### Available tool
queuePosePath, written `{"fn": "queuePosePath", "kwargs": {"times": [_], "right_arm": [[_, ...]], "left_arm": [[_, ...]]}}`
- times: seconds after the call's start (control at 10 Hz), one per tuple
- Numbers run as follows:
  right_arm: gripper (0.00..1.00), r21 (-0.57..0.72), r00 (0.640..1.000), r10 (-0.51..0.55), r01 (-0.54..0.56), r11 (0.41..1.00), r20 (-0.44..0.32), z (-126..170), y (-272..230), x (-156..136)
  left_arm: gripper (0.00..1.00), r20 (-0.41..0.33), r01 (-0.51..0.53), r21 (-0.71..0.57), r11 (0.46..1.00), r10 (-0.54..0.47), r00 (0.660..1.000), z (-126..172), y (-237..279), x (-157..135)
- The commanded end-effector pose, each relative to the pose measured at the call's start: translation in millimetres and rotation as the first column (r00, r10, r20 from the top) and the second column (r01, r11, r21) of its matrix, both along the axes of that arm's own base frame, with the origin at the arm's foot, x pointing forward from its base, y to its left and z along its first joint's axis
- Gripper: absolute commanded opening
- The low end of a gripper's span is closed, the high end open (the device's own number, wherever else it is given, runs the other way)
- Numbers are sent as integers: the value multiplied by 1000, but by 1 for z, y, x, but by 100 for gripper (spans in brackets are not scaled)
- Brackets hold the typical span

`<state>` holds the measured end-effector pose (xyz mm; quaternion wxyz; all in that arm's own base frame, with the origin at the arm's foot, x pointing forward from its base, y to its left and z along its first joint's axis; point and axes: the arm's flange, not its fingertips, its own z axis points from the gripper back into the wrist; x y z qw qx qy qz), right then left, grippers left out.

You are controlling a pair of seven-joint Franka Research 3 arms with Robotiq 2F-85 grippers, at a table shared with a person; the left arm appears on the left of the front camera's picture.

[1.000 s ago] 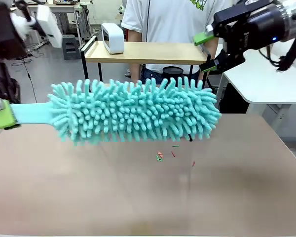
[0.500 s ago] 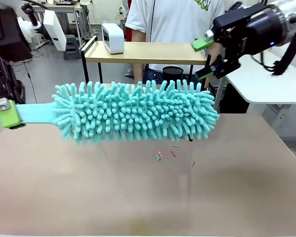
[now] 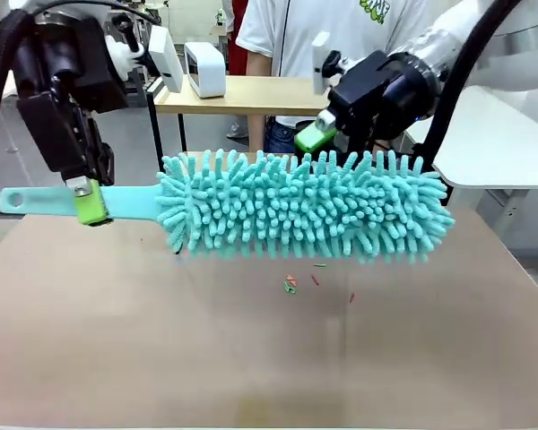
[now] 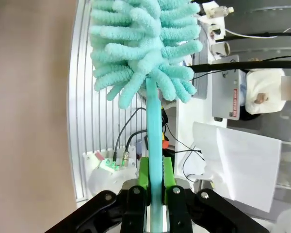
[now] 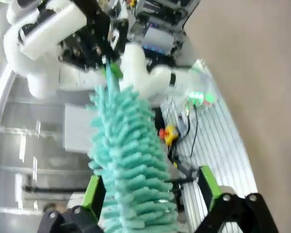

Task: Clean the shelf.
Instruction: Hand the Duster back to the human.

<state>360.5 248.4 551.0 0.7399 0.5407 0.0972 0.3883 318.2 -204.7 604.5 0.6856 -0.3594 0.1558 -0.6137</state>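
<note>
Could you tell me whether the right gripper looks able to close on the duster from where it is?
Probably yes: the right gripper is open, its green pads either side of the duster with nothing between.

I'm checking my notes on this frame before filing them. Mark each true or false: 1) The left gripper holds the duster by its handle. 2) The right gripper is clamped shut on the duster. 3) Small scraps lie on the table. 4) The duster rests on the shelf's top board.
1) True: the left gripper is shut on the duster handle.
2) False: the right gripper is open, its fingers either side of the fluffy head.
3) True: scraps lie on the table.
4) False: the duster is held in the air, in front of the shelf.
</note>
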Motion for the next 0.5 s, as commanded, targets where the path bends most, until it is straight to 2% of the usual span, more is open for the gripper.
{"fn": "queuePosePath", "kwargs": {"times": [0.0,0.2,0.4], "right_arm": [[100,24,994,102,-104,994,48,8,-10,-1],[100,-17,975,194,-194,981,104,6,-13,-9],[100,-48,960,250,-246,968,125,2,-11,-10]], "left_arm": [[13,-14,34,-25,999,-34,999,-2,2,3],[13,-35,13,-26,1000,-14,999,-6,-1,7],[13,-33,7,-34,999,-8,999,-5,-2,7]]}}
